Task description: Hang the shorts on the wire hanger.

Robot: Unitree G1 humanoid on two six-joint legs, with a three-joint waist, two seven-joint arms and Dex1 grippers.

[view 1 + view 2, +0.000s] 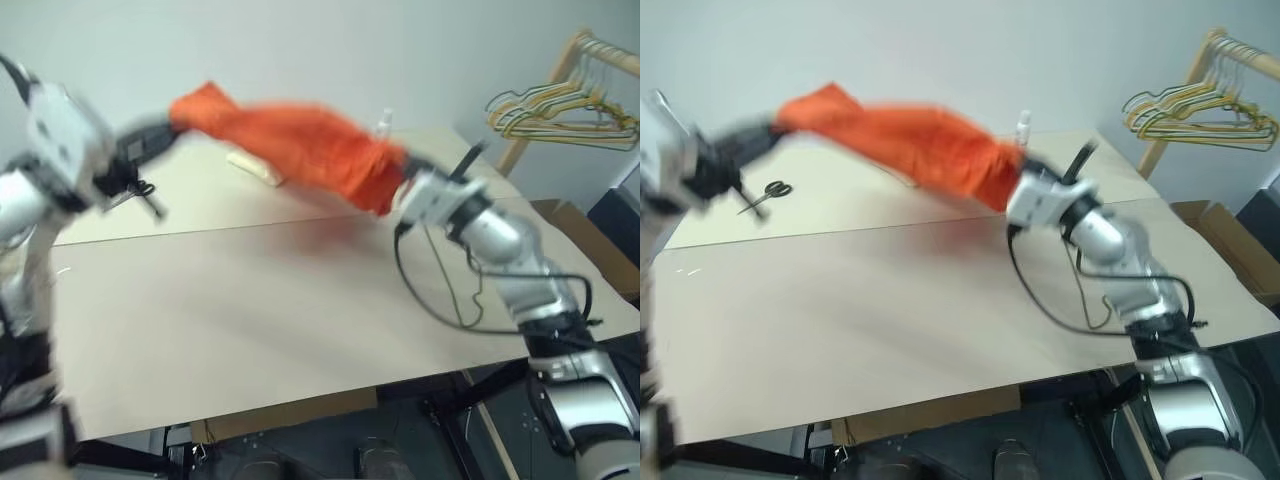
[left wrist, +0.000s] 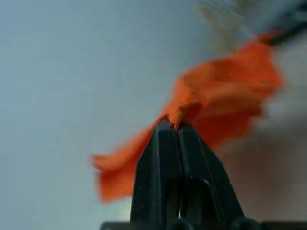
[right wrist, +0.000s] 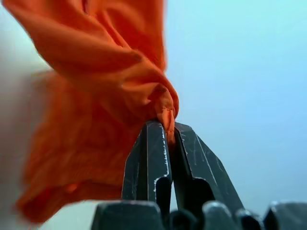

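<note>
The bright orange shorts (image 1: 300, 145) hang stretched in the air above the desk (image 1: 250, 300), bunched fabric pinched at each end and sagging slightly between, touching nothing below.

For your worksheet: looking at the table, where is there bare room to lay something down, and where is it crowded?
The near half of the pale wooden table is bare, from the front edge to the seam. Crowded: the far half, under the bright orange fabric shorts, with small scissors at its left end and a white bottle toward the right.
</note>
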